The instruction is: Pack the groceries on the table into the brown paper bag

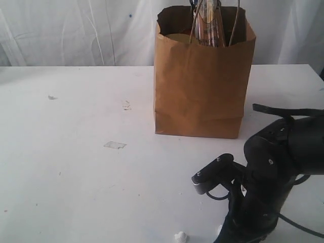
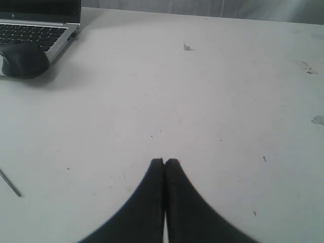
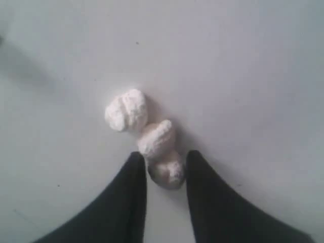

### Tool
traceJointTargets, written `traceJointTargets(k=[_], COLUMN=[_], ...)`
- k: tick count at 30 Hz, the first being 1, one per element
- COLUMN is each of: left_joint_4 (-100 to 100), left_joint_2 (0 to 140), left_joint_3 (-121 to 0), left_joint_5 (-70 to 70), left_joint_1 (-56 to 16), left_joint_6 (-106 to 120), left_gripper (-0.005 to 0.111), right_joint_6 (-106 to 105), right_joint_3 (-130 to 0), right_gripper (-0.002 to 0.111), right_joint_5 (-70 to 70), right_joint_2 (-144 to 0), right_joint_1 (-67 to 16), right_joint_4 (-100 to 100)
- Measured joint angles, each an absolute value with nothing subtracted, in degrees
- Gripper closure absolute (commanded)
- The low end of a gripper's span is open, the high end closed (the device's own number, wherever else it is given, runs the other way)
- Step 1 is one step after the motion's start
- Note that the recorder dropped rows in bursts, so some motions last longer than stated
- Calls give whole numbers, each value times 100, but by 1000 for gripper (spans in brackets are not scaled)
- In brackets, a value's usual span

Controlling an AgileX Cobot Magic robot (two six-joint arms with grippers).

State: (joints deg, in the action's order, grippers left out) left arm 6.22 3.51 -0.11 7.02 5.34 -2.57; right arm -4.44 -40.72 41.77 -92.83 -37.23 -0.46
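my right gripper straddling a white foam lump on the table, cannot tell if it pinches, my left gripper pressed together

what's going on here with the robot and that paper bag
The tall brown paper bag stands upright on the white table, with groceries showing at its open top. The right gripper is down at the tabletop, its jaws either side of a small white foam-like lump; whether it pinches the lump is unclear. The left gripper is shut and empty above the table.
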Motion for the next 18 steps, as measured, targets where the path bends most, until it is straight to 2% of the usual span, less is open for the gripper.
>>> traceJointTargets(k=[2,11,18], left_joint_4=[622,622,622], left_joint_2=[351,351,351], left_joint_3=[-11,-11,-11], left_joint_5=[702,702,702], left_joint_1=[534,534,534], left_joint_6=[-257,-257,-257], left_gripper=[107,107,107], right_joint_6=[-444,486,773], right_joint_3=[-4072,-4116,-4217], right_gripper=[108,108,108], right_joint_5=[4252,4797,4503], right_joint_2=[-9246,-8557,-6849], right_joint_1=[-3723,-3723,-3698], right_joint_4=[-104,-1374,-1601])
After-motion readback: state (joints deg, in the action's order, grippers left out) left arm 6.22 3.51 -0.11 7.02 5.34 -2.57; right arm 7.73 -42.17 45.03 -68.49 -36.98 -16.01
